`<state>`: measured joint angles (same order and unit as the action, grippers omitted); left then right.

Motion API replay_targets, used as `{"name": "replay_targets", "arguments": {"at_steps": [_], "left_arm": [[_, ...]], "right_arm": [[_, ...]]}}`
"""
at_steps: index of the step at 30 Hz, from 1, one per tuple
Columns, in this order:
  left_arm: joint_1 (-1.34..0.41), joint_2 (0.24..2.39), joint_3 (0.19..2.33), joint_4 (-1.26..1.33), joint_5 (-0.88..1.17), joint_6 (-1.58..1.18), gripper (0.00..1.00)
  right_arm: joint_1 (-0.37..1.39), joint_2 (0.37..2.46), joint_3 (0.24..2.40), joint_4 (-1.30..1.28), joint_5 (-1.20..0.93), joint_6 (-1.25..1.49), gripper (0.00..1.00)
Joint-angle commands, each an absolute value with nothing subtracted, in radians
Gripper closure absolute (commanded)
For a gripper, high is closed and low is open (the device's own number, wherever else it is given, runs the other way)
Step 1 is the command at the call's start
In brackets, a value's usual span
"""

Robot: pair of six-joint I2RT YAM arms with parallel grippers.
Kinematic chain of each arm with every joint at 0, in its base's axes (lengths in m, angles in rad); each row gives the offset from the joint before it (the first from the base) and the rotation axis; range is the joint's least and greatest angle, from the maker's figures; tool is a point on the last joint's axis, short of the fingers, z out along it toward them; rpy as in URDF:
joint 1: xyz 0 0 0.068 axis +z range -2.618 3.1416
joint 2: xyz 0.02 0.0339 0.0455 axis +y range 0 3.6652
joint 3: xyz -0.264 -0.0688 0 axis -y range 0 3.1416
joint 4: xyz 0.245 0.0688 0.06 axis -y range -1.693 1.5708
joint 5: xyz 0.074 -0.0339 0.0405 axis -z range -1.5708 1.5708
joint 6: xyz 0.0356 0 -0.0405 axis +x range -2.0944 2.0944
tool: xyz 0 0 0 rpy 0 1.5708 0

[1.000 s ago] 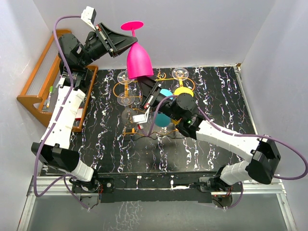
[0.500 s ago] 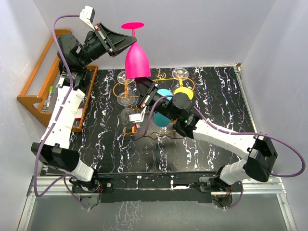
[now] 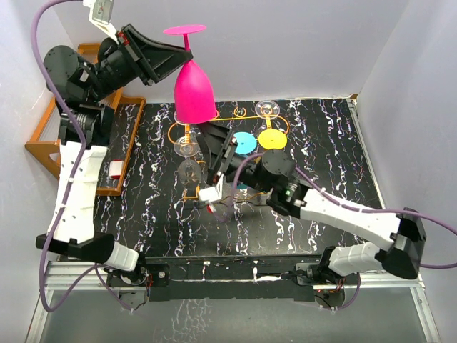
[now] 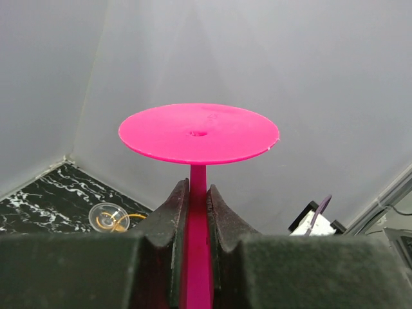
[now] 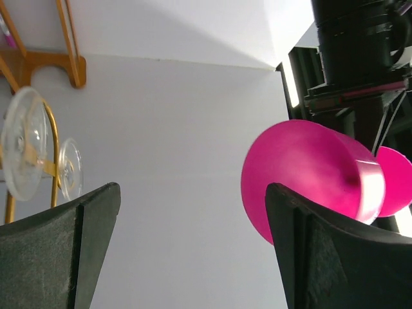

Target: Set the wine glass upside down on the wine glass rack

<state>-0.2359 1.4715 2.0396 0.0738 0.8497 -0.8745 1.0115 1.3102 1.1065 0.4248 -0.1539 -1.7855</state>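
**Pink glass flipped, clamped by the stem over the rack's 11 o'clock corner**

Starting nearest the bases: the right gripper (image 3: 218,143) reaches in from 5 o'clock over the black marbled table (image 3: 321,143). Its 2 fingers are spread wide with nothing between them. Its own camera looks up between them at the mouth of the pink glass, and it isn't touching anything I can see.

Right around it is the wine glass rack (image 3: 230,115), the thin orange wire one. The right arm covers most of its near side, so the wavy lower bars are mostly hidden. Clear glasses (image 3: 268,108) hang on it. A cyan disc (image 3: 244,141) and a yellow disc (image 3: 272,138) sit side by side toward its 2 o'clock, and from above I can't tell what's under them.

Further back, the left gripper (image 4: 198,193) is pinched tight on the stem of the pink wine glass (image 3: 193,89), just below the foot. The glass is upside down: foot on top, bowl hanging mouth-down at the rack's 11 o'clock corner. The bowl hides the wire behind it, but the rim hangs clear above the rack.

Over at 9 o'clock, the wooden shelf (image 3: 43,146) is partly hidden behind the left arm. There's a small red and white thing (image 3: 114,168) on it, too small to read.
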Motion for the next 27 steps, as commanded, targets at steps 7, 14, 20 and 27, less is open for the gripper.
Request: {"name": "replay_targets", "arguments": {"at_steps": [7,14,20,27], "left_arm": [[-0.239,1.205,1.849,-0.056,0.890,-0.720,1.00],[-0.242,0.999,1.488,-0.013,0.902,-0.689,1.00],[-0.250,0.854,1.206,0.125,0.869,-0.688,1.00],[-0.293,0.770,1.000,0.256,0.827,-0.609,1.00]], "right_arm": [[1.198,0.988,1.017,0.329,-0.148,-1.530,0.02],[1.207,0.945,1.067,0.551,0.142,-1.045,0.02],[1.207,1.083,1.458,0.224,0.583,-0.567,0.02],[1.207,1.047,1.403,0.267,0.540,-0.485,0.02]]}}
